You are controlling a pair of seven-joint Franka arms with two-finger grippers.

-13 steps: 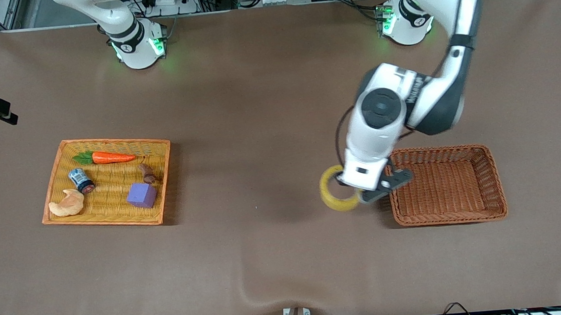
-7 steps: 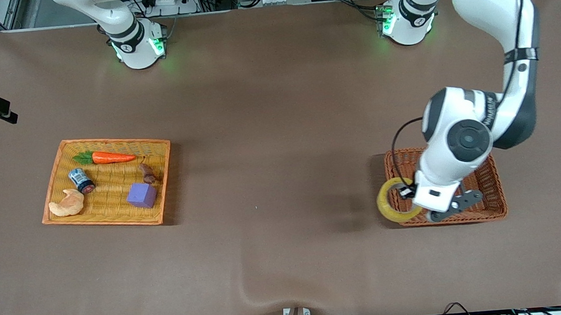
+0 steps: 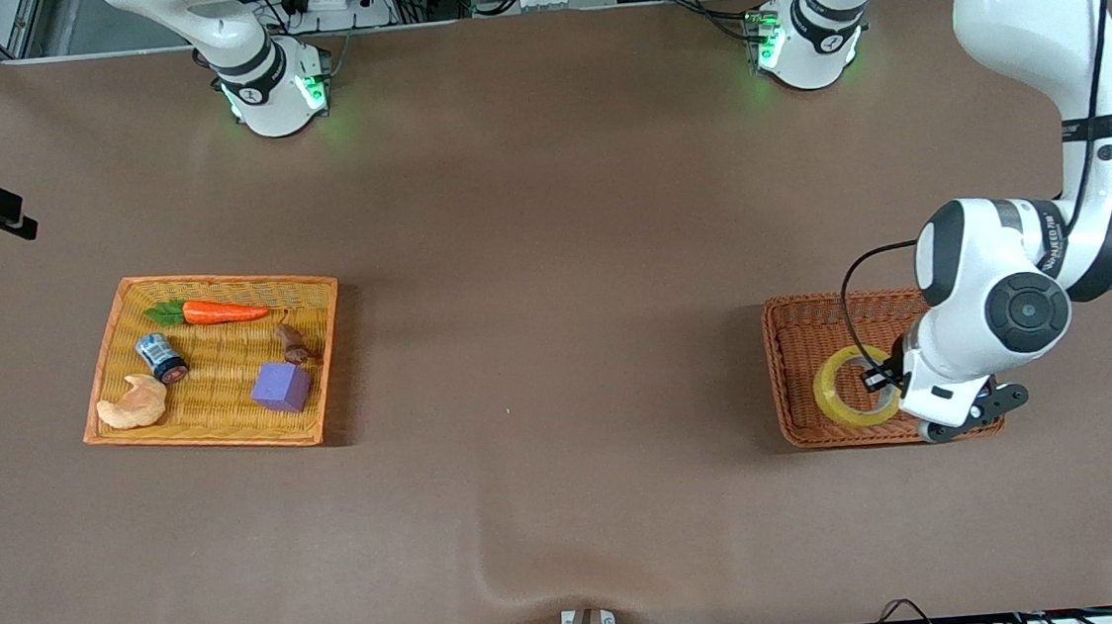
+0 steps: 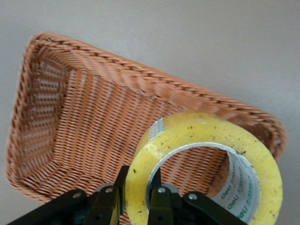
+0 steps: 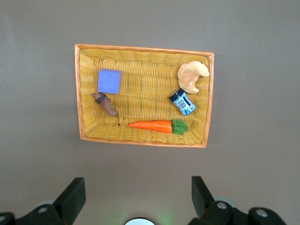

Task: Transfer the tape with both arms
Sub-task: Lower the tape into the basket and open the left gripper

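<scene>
Gripping the tape (image 3: 856, 386) by its wall, one finger inside the ring and one outside, the left tool (image 4: 135, 206) is hanging over the brown wicker basket (image 3: 804, 431) at the left arm's end of the surface (image 3: 532, 254). Right tool (image 5: 136, 197) is waiting with fingers spread wide over the yellow tray (image 5: 140, 56), which is carrying a carrot (image 3: 224, 311), purple block (image 3: 281, 386), small jar (image 3: 162, 358) and croissant (image 3: 133, 404).
</scene>
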